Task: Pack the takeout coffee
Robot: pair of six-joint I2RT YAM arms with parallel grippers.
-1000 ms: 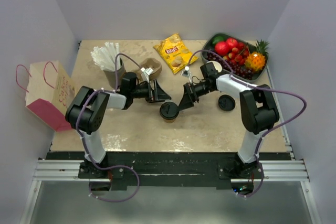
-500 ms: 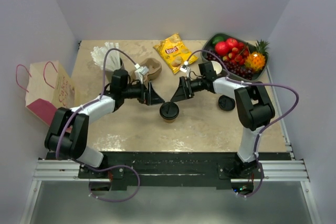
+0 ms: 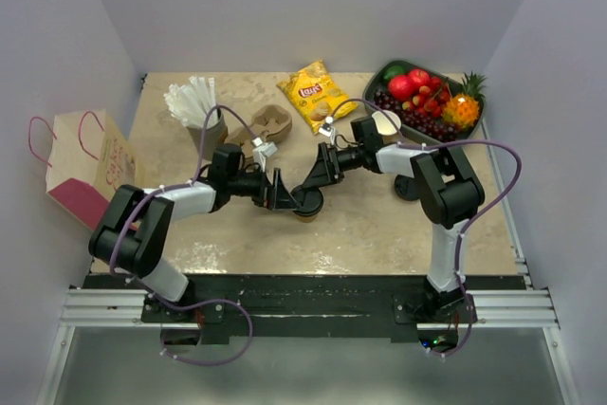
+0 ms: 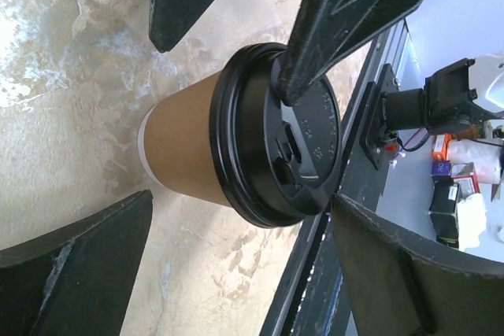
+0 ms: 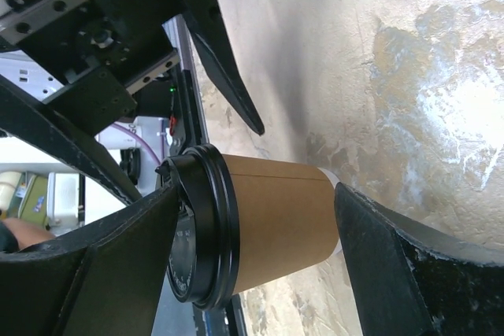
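The takeout coffee (image 3: pixel 307 203) is a tan paper cup with a black lid, standing upright mid-table. In the left wrist view the takeout coffee (image 4: pixel 197 143) sits just past my left gripper (image 4: pixel 240 198), whose open fingers (image 4: pixel 75 265) flank it without touching. My left gripper (image 3: pixel 282 193) comes at it from the left. My right gripper (image 3: pixel 313 180) reaches in from the right, open. In the right wrist view my right gripper (image 5: pixel 258 190) straddles the coffee (image 5: pixel 276 230), one finger over the lid (image 5: pixel 206 226), the other by the cup's base.
A pink and tan paper bag (image 3: pixel 83 173) stands off the table's left edge. At the back are a cup of white straws (image 3: pixel 194 106), a cardboard carrier (image 3: pixel 270 124), a Lay's bag (image 3: pixel 316 94) and a fruit tray (image 3: pixel 387 73). A loose black lid (image 3: pixel 409 187) lies right.
Both grippers have closed in on the cup from either side. The right jaws have narrowed slightly, with one finger now over the lid. The cup has not moved.
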